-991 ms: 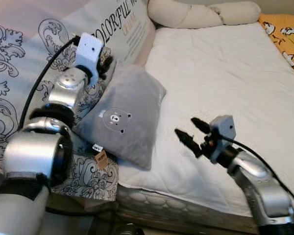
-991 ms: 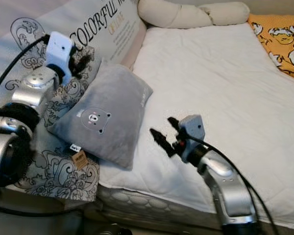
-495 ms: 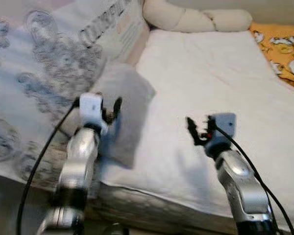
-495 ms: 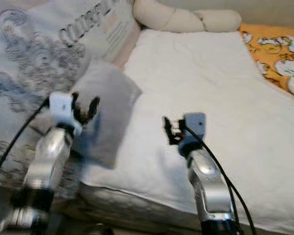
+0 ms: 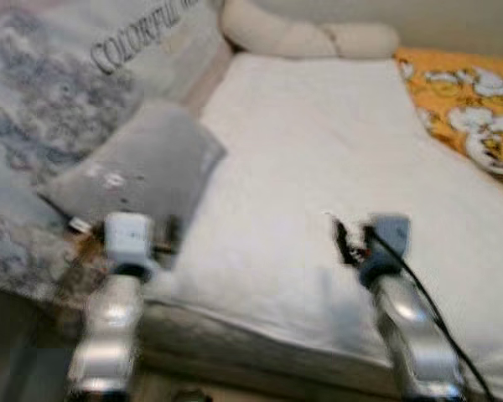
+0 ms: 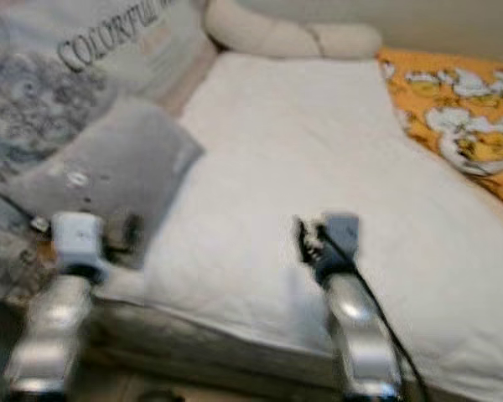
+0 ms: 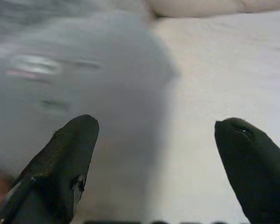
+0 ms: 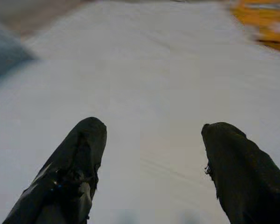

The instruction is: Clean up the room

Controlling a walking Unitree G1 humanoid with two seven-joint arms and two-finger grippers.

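While my left gripper [image 7: 154, 154] hangs spread before the grey pillow [image 5: 138, 163], my right gripper [image 8: 151, 163] hovers released over the white mattress [image 5: 318, 142].

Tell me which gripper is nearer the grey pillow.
Left. The left gripper hovers at the grey pillow's near edge; the right gripper is off to its side, over the white mattress.

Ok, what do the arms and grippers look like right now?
Two silver metal arms. The left gripper and right gripper each have two long black fingers. A pale boxy camera block sits on each wrist, and a black cable runs down the right forearm.
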